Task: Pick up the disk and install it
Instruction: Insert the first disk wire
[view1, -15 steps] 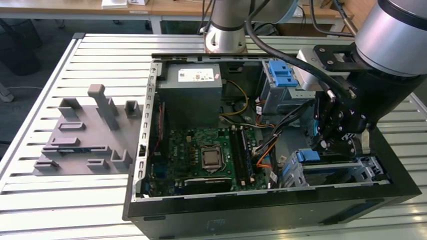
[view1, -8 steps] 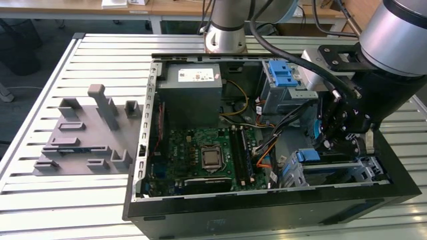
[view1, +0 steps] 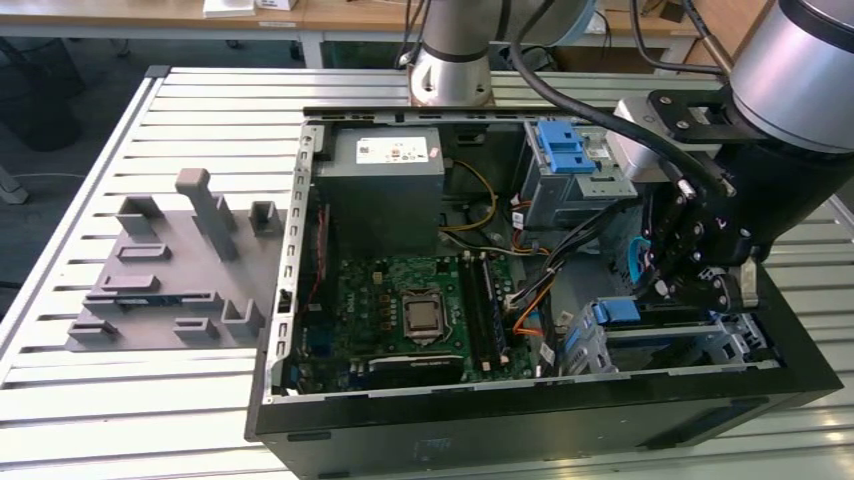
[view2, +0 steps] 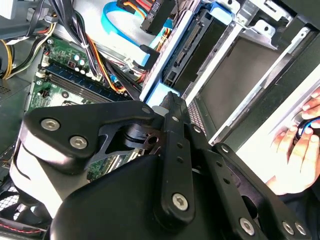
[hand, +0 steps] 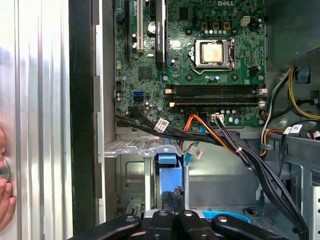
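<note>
gripper (view1: 697, 285) just above drive cage (view1: 727, 340), disk (view2: 192, 50) seated beside it

Green motherboard (view1: 414, 305), blue drive rail (hand: 167, 160), black case (view1: 534, 425), grey fixture (view1: 174, 270).

Robotics lab or workshop: an open computer case (view1: 534, 300) with exposed motherboard (view1: 414, 310) lies on a slatted metal counter (view1: 160, 400), beside a grey fixture block (view1: 167, 270); wooden desks (view1: 334, 15) stand behind.
</note>
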